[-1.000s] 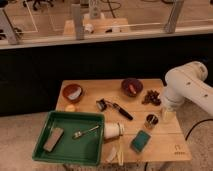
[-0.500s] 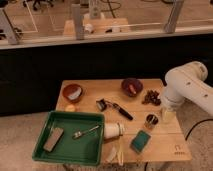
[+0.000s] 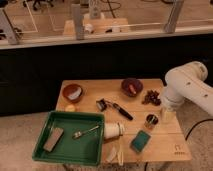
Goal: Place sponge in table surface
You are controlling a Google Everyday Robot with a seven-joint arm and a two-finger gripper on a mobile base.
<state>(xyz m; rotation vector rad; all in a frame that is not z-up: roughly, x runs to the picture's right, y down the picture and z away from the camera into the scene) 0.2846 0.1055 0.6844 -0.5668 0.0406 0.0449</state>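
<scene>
Dark green plastic tray, flat tan-grey block inside, sits far left of gripper. Small teal-green rectangular sponge lies on light wooden counter, left of gripper, nearer camera, not touching. Gripper at counter's right edge; grip state: can't tell.

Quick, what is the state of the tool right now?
Tool: at the right edge of the table surface; open or closed cannot be told. The sponge lies on the table surface, apart from it.
</scene>
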